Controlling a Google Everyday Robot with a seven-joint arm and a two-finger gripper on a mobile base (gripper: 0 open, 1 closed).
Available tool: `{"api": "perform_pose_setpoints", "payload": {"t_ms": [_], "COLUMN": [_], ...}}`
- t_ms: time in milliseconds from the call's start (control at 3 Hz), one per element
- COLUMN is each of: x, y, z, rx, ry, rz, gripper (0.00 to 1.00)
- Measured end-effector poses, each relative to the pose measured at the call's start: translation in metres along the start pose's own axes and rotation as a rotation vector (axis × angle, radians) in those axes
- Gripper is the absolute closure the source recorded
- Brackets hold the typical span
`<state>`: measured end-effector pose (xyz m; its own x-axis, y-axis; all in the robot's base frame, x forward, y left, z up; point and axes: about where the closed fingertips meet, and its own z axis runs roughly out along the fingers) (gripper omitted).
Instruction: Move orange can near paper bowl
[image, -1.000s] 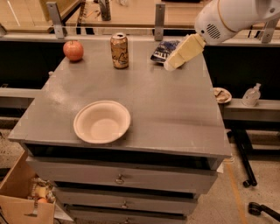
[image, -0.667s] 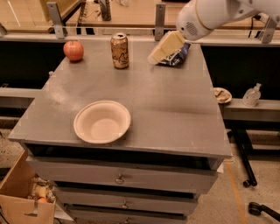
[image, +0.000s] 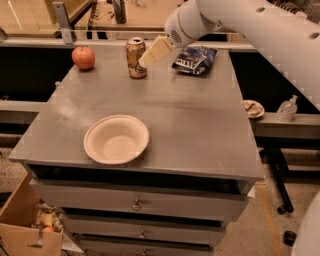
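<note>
An open brown cardboard box (image: 20, 235) on the floor holds small jumbled items. On the grey table (image: 200, 130) sit 1 round red apple (image: 83, 57) at the back and 1 off-white paper bowl (image: 116, 139) near the front, its inside bare. The upright tan-orange drink can (image: 135, 58) stands at the back, well apart from the bowl, its print unreadable. The cream end effector (image: 146, 60) hangs just right of the can; I cannot tell how far open it is. A dark blue snack bag (image: 195, 59) lies further right, its lettering illegible.

Behind paper bowl (image: 116, 139), hand (image: 145, 60) sits beside orange can (image: 135, 59).

The gripper (image: 146, 60), at the bench's (image: 200, 125) far edge, covers the orange can's (image: 133, 59) right side; arm (image: 260, 25) cut off top right.
</note>
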<state>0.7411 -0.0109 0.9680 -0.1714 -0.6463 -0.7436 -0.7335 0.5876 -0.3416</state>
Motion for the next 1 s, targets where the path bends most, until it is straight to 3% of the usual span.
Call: {"api": "perform_pose_setpoints", "payload": {"t_ms": [333, 1000], "x": [0.0, -0.008], "y": [-0.006, -0.002], "z": [0.033, 0.089], "rx": [0.068, 0.048], "ry": [0.015, 0.014], "rz": [0.081, 0.193], "gripper": [0.0, 0.0]}}
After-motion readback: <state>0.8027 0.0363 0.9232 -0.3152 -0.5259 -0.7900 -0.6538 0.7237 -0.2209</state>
